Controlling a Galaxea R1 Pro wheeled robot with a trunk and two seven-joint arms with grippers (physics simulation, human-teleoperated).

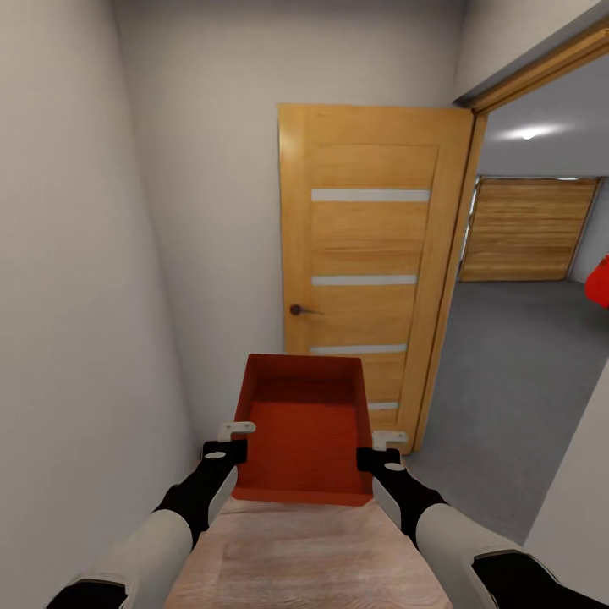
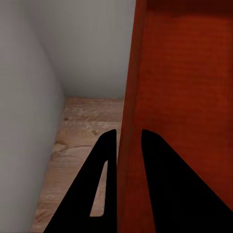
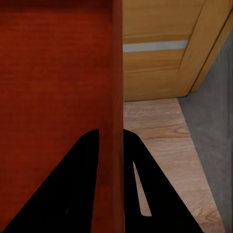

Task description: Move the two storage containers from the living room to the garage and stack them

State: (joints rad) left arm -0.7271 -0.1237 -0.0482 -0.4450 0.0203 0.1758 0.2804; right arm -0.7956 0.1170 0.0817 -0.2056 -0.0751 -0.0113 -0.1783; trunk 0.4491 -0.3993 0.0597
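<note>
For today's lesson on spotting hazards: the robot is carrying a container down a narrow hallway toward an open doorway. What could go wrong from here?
1. The storage container is held only by its thin side walls, one in the left gripper, one in the right gripper; it may slip.
2. The open door stands close ahead; turning right into the garage could knock the container against it.
3. The wall leaves the left arm little room.

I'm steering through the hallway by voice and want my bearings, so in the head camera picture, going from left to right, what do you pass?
Left wall → left gripper → storage container held between both grippers → right gripper → open wooden door → doorway to the dark grey floor → slatted door → red car at the edge.
</note>
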